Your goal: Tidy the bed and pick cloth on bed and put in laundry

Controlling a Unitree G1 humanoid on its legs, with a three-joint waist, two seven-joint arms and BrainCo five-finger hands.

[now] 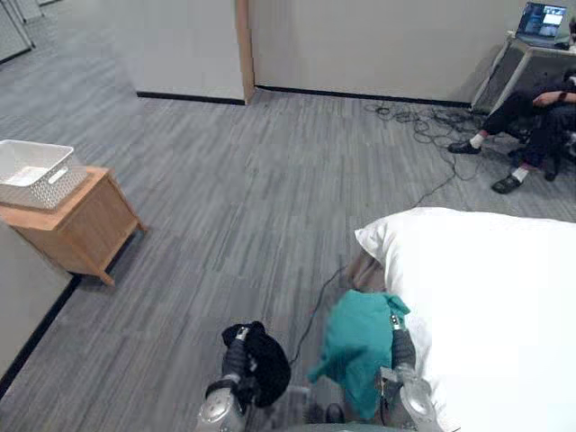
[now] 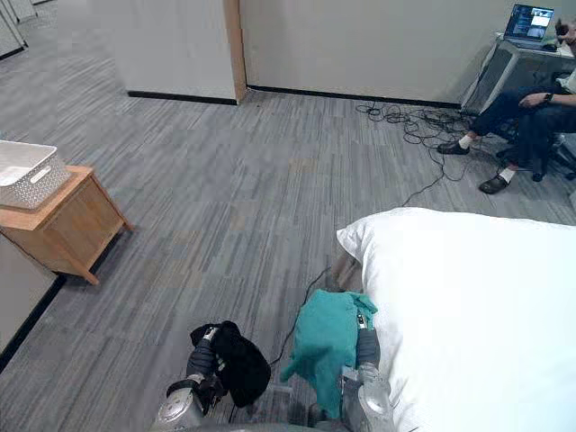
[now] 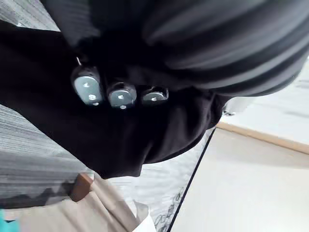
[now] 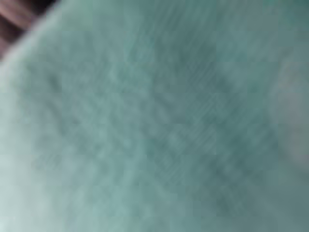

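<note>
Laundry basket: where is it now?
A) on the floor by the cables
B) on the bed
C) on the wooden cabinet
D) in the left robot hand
C: the white basket sits on top of the wooden cabinet at the robot's left, across the floor from the bed. The left robot hand grips a black cloth.

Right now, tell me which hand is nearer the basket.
Left. Left hand, gripping black cloth, sits toward the basket; right hand, under teal cloth, is by the bed.
</note>
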